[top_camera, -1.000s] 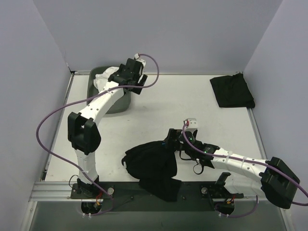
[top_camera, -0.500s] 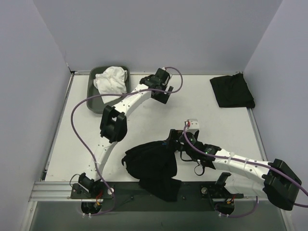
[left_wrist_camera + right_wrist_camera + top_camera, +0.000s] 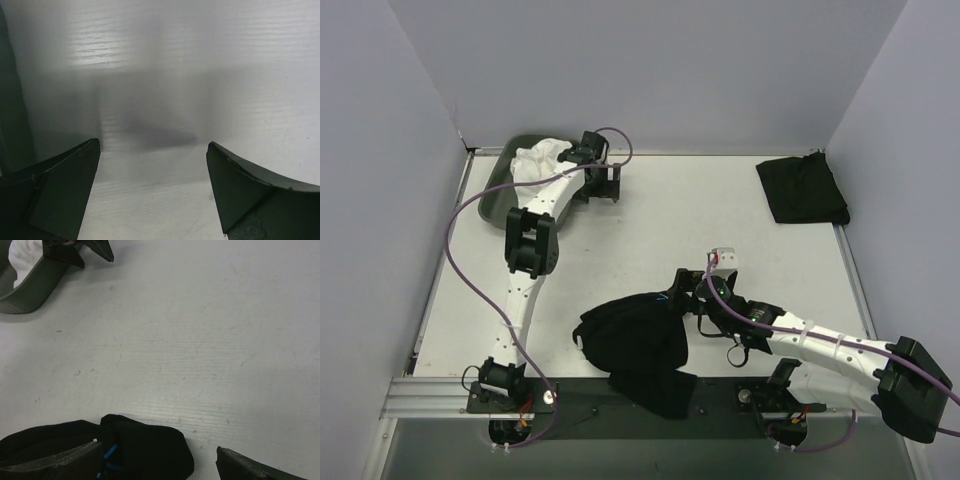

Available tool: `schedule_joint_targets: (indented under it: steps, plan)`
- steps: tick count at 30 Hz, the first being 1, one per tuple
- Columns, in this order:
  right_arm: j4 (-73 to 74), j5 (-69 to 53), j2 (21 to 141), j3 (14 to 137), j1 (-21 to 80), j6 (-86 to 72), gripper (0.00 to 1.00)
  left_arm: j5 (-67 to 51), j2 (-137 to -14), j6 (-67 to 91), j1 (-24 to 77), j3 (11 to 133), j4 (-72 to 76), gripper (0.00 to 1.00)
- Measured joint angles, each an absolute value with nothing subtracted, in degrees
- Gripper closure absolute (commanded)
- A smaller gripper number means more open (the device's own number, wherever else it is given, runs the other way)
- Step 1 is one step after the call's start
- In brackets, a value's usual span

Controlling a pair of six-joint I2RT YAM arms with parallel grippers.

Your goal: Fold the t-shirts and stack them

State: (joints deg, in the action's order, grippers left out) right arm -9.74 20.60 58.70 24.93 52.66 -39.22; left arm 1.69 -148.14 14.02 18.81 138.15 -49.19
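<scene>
A crumpled black t-shirt (image 3: 635, 345) lies near the table's front edge, and its blue mark (image 3: 111, 452) shows in the right wrist view. My right gripper (image 3: 678, 292) hovers open at the shirt's far right edge, with a fold of the cloth (image 3: 145, 450) lying between its fingertips (image 3: 60, 462). A second black t-shirt (image 3: 803, 190) lies folded flat at the far right. My left gripper (image 3: 604, 183) is open over bare table beside the tray, nothing between its fingers (image 3: 60, 185).
A grey-green tray (image 3: 500, 200) with a bundle of white cloth (image 3: 542, 160) sits at the far left, skewed, with the left arm reaching across it. Its wall (image 3: 10, 110) shows at the left of the left wrist view. Walls enclose the table.
The left arm swung out to the right of the tray, then came back beside it. The tray now sits skewed. The right arm has hardly moved.
</scene>
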Motion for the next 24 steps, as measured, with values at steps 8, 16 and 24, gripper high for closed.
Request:
schedule_joint_targets:
  steps: [8, 16, 24]
  plan:
    - [-9.87, 20.58, 60.23, 24.91, 52.88, -39.62, 0.0, 0.93, -146.06, 16.29, 15.77, 132.73, -45.04, 0.02]
    - [-9.85, 20.67, 61.3, 24.91, 54.43, -40.27, 0.0, 0.78, -142.06, 18.63, 7.79, 125.32, -41.01, 0.03]
    - [-9.93, 20.91, 62.81, 24.91, 55.33, -40.49, 0.0, 0.64, -136.68, 20.45, 3.4, 115.59, -36.36, 0.02]
